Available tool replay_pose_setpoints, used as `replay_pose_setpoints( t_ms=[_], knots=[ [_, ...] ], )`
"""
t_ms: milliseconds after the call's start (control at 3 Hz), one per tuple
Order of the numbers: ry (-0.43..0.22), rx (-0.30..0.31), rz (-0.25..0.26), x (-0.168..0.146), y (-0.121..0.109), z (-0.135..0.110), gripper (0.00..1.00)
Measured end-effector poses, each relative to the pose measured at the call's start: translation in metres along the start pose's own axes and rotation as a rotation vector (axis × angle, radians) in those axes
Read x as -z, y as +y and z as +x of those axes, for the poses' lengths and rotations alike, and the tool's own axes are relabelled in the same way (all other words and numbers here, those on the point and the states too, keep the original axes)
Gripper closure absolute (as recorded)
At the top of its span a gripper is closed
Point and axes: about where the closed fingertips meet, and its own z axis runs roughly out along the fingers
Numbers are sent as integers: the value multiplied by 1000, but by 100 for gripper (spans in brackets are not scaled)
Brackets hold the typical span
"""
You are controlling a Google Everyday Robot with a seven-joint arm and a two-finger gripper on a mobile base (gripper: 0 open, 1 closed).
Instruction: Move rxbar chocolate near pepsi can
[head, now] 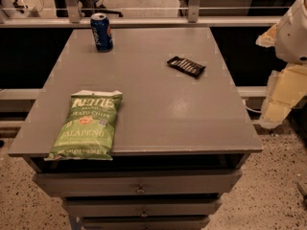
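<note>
Table (158, 109): grey top over drawers, seen from above.
Robot arm (292, 32): white parts cut off at the right edge.
Chip bag (87, 124): green, laid front left.
Pepsi can (101, 31): upright, back left.
Rxbar chocolate (186, 66): flat, right of centre, well apart from the can; judged light, thin, slick-wrapped; best pinched across its narrow width.
Gripper: seen at the right edge; fully open.

Gripper (280, 97) off table's (158, 104) right edge, unobstructed. Bare tabletop between bar (186, 66) at far right and can (101, 31) at far left. Chip bag (87, 123) blocks only near-left corner.
</note>
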Motion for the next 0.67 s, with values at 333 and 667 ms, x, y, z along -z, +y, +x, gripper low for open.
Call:
replay_pose_setpoints(
  t_ms=[333, 667],
  knots=[
    [0, 0, 0, 0, 0, 0, 0],
    [-53, -4, 10, -9, -8, -6, 0]
  ],
)
